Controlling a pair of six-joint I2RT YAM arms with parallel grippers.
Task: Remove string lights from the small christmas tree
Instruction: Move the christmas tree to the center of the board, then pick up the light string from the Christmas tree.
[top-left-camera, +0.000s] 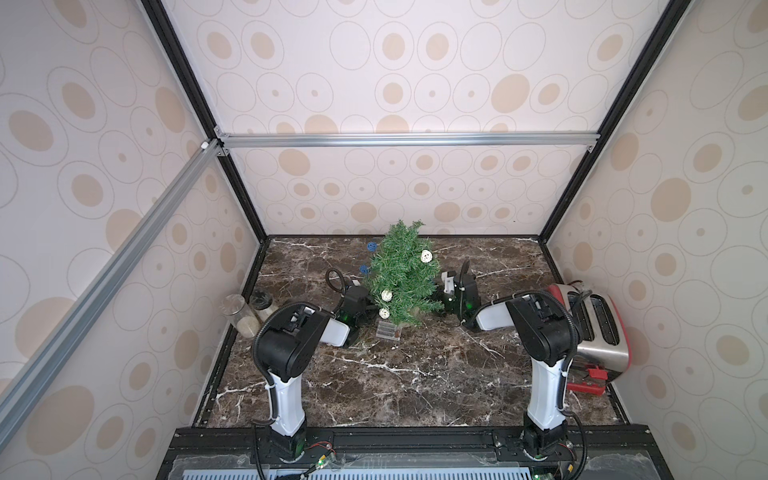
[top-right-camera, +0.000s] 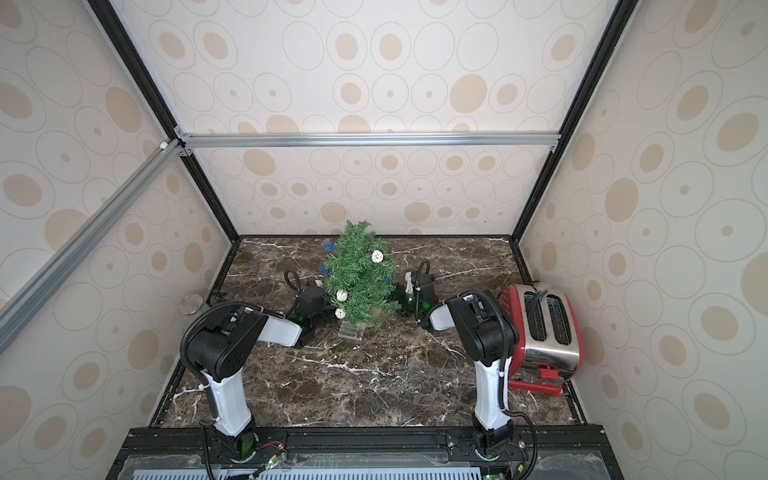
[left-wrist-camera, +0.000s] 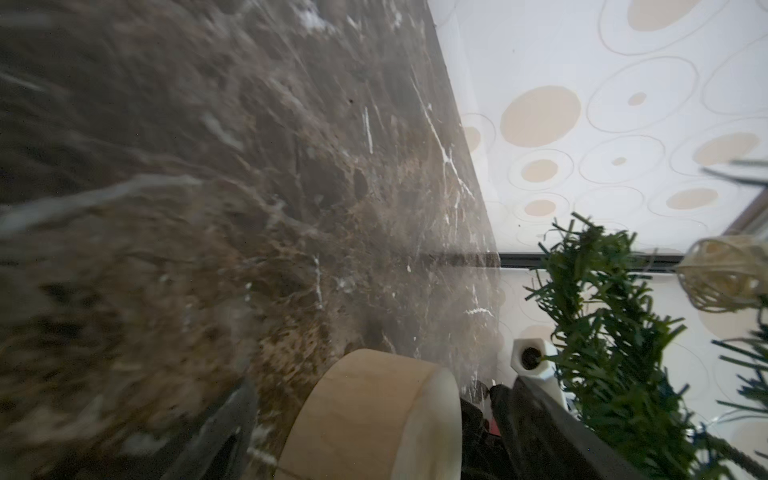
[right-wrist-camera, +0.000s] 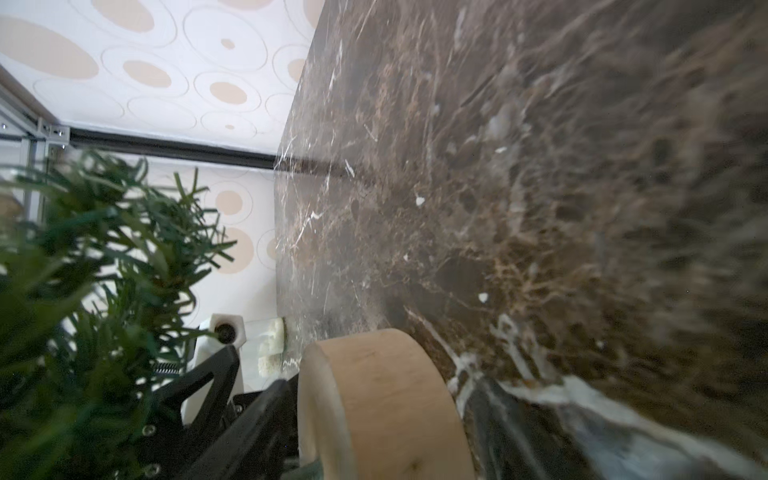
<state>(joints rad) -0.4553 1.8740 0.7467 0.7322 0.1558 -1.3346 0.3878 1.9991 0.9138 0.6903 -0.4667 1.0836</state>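
Observation:
The small christmas tree (top-left-camera: 401, 274) (top-right-camera: 357, 274) stands upright mid-table on a round tan base (left-wrist-camera: 353, 399) (right-wrist-camera: 374, 399). The string lights hang on it: cream balls (top-left-camera: 426, 255) (top-left-camera: 387, 295) (left-wrist-camera: 723, 274) in the branches and dark blue balls (top-left-camera: 371, 247) at its far left side. Their clear battery box (top-left-camera: 388, 331) (top-right-camera: 350, 331) lies on the table in front of the tree. My left gripper (left-wrist-camera: 378, 424) is low at the tree's left, jaws open around the base with gaps on both sides. My right gripper (right-wrist-camera: 386, 407) is low at the tree's right, jaws open astride the same base.
A red and steel toaster (top-left-camera: 594, 328) (top-right-camera: 544, 328) stands against the right wall, with a red part (top-left-camera: 590, 380) lying in front of it. Two glass jars (top-left-camera: 241, 316) stand by the left wall. Patterned walls close in the dark marble table (top-left-camera: 415, 374) on three sides.

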